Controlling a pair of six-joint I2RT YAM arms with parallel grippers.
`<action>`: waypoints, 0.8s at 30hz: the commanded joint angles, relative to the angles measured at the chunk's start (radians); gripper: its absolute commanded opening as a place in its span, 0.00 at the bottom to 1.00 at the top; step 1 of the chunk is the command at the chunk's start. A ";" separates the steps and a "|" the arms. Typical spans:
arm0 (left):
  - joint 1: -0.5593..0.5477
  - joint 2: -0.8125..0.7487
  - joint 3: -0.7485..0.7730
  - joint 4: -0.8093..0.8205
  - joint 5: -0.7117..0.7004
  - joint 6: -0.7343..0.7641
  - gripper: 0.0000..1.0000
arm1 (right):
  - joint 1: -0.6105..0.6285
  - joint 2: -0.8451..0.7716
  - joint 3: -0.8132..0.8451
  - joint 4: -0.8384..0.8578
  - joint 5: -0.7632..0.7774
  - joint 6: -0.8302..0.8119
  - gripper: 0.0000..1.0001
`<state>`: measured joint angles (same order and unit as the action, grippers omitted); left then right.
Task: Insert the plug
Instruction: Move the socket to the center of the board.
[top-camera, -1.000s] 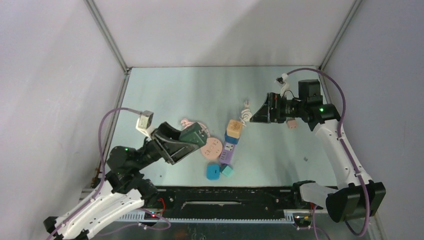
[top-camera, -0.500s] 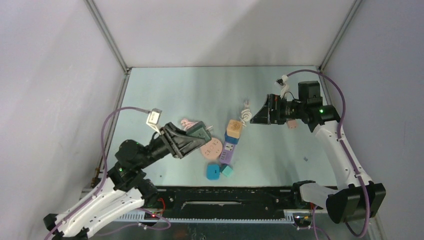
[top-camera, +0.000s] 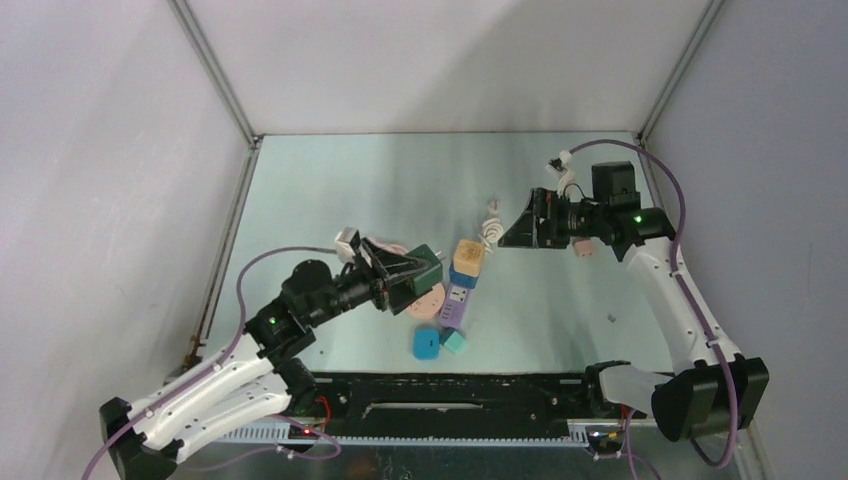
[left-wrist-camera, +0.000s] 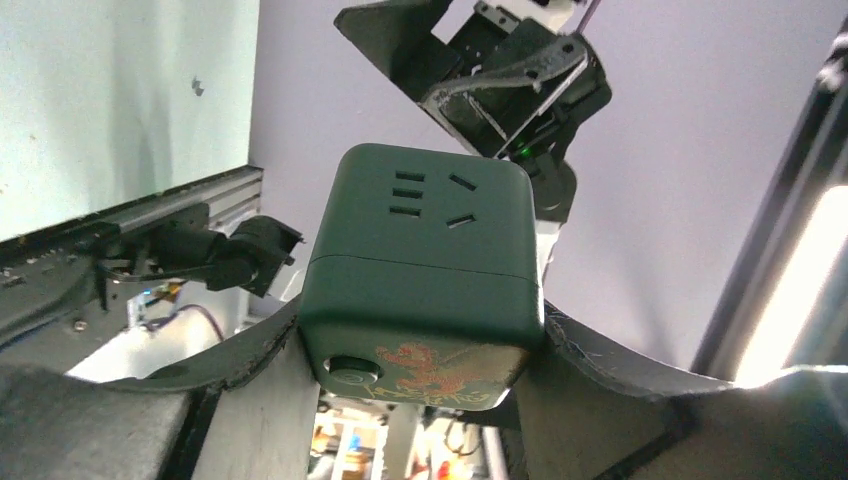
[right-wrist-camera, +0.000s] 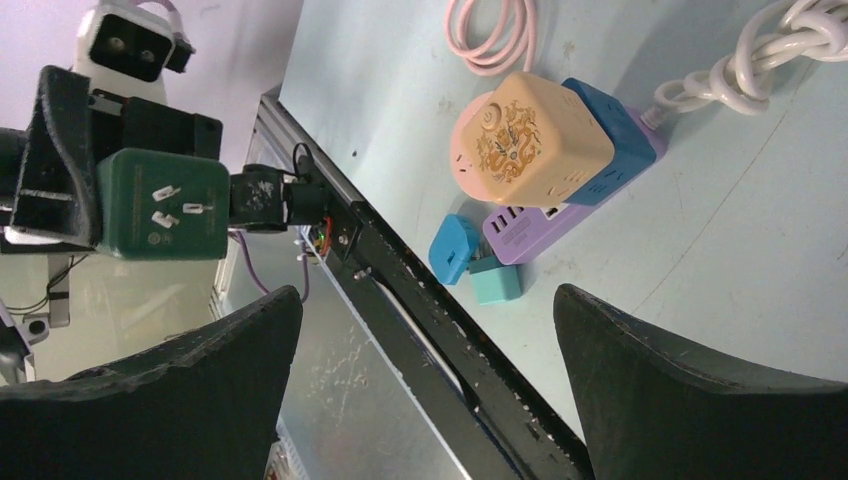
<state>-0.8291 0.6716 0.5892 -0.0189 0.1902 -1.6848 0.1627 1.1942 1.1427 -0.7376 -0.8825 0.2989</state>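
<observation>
The left claw (top-camera: 408, 275) grips the green plug (left-wrist-camera: 425, 250) tight, up off the tabletop (top-camera: 350, 190), near the purple power strip (top-camera: 455, 303). The right claw (top-camera: 510, 235) is wide open, holding nothing.

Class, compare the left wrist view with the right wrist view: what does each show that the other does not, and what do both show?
Only the left wrist view: the green cube from its socket face, with a button and a red ornament below. Only the right wrist view: the cube's prongs, the peach cube, the purple power strip. Both: the green cube clamped in the left gripper.
</observation>
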 joint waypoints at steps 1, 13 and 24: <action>-0.001 -0.040 -0.094 0.095 -0.080 -0.243 0.00 | 0.014 0.004 -0.018 0.050 0.015 0.014 1.00; -0.006 0.069 -0.289 0.363 -0.101 -0.444 0.00 | 0.160 0.158 -0.039 0.109 0.233 -0.069 1.00; -0.007 -0.010 -0.398 0.375 -0.159 -0.508 0.00 | 0.332 0.315 0.106 0.051 0.455 -0.256 1.00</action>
<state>-0.8337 0.7067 0.2249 0.2913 0.0639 -2.0705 0.4477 1.4879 1.1576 -0.6815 -0.5488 0.1406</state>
